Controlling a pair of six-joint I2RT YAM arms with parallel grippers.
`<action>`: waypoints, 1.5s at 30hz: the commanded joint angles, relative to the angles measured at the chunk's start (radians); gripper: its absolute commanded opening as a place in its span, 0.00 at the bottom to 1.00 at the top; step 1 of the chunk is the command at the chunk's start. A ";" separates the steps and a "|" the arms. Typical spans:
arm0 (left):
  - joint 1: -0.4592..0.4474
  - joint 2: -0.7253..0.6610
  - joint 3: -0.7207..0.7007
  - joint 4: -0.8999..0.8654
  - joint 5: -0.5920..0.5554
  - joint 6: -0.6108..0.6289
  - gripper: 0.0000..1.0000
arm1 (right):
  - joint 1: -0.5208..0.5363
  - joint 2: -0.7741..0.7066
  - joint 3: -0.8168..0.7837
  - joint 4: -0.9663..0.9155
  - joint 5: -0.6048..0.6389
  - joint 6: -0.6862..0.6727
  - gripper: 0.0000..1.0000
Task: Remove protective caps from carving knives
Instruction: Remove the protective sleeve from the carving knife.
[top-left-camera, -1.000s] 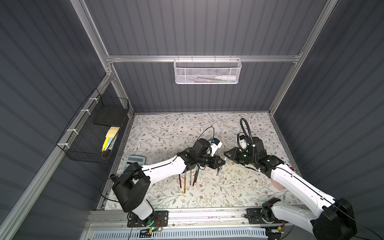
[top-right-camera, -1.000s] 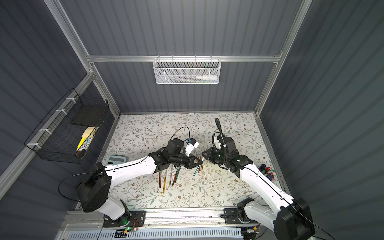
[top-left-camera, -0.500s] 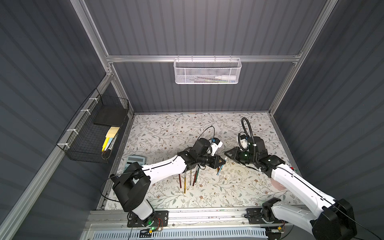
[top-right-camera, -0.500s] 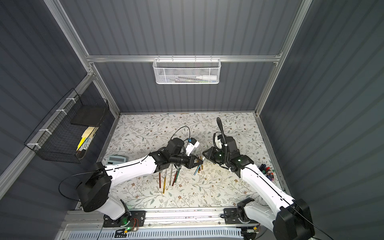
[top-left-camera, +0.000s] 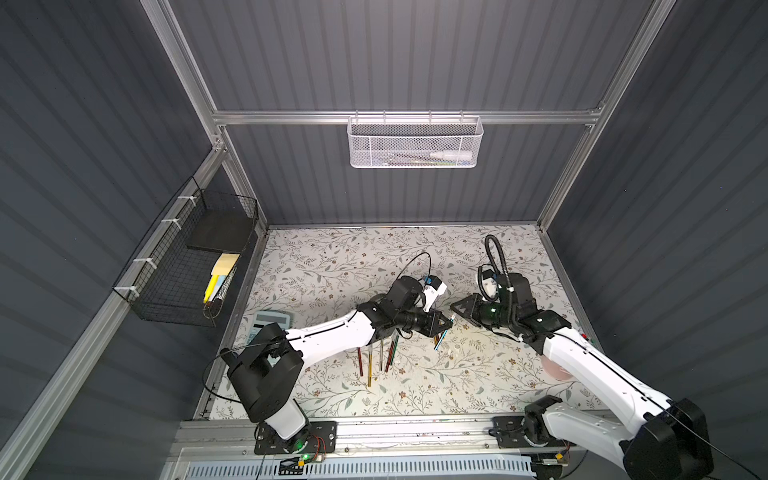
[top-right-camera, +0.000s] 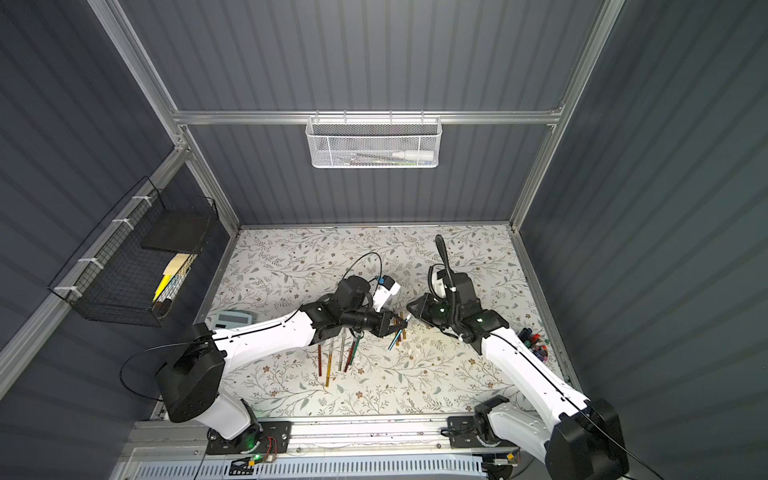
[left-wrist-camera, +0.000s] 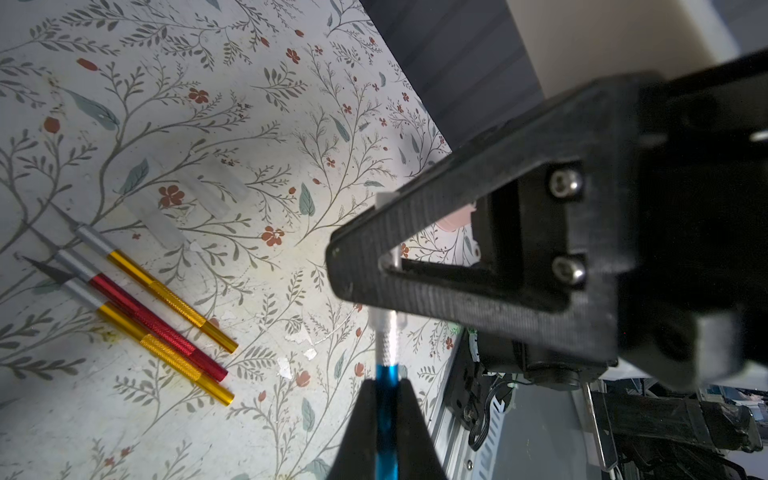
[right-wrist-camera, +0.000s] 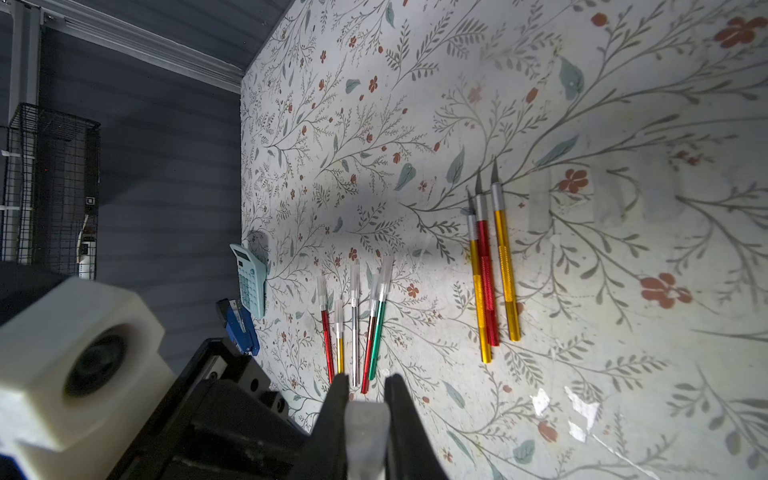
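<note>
My left gripper (left-wrist-camera: 386, 384) is shut on a blue carving knife (left-wrist-camera: 386, 432) and holds it above the mat. The knife's silver collar runs into a clear protective cap (left-wrist-camera: 388, 320). My right gripper (right-wrist-camera: 365, 399) is shut on that protective cap (right-wrist-camera: 365, 432), and its black fingers (left-wrist-camera: 415, 270) cross the knife's tip. In both top views the grippers (top-left-camera: 442, 322) (top-left-camera: 457, 309) meet tip to tip at mid-table. Three bare-bladed knives (right-wrist-camera: 486, 270), gold, red and gold, lie together. Several capped knives (right-wrist-camera: 353, 328) lie in a row. Loose caps (left-wrist-camera: 158, 224) rest near the bare blades.
A pale calculator (top-left-camera: 270, 322) and a blue stapler (right-wrist-camera: 239, 328) lie at the mat's left edge. A black wire basket (top-left-camera: 187, 266) hangs on the left wall, a white mesh basket (top-left-camera: 415, 143) on the back wall. Small coloured items (top-right-camera: 536, 345) sit at the right edge.
</note>
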 joint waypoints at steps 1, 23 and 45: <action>0.003 0.007 -0.039 -0.231 0.016 0.015 0.01 | -0.085 -0.008 0.039 0.033 0.234 -0.024 0.07; -0.014 0.030 -0.036 -0.228 0.021 0.016 0.01 | -0.102 -0.012 0.039 0.029 0.275 -0.010 0.07; -0.026 0.047 -0.036 -0.242 0.030 0.022 0.00 | -0.143 -0.010 0.057 0.035 0.269 -0.023 0.07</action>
